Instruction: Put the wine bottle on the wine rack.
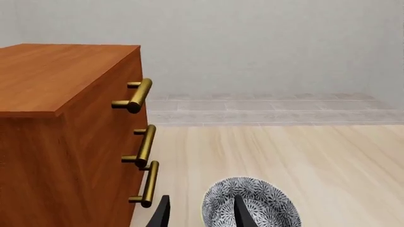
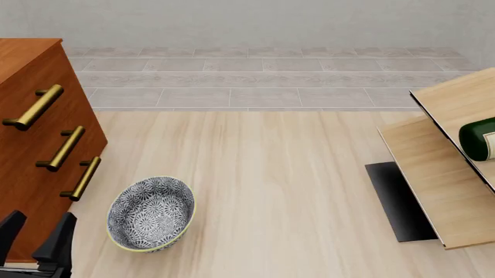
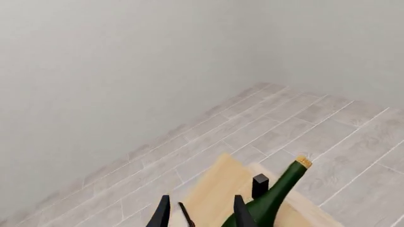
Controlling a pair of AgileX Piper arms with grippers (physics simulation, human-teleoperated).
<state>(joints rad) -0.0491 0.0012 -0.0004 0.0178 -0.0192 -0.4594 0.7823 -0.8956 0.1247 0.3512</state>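
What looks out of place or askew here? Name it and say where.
Nothing stands out. The dark green glass wine bottle lies on the pale-wood wine rack's slanted panels, the patterned bowl sits upright beside the reddish-brown drawer cabinet; nothing spilled or damaged.

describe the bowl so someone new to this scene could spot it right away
Start at the reddish-brown drawer cabinet on the front view's left. The bowl stands on the pale wood table just right of the cabinet's lowest brass handle, near the left gripper. It is the only round thing there, patterned dark blue and white.
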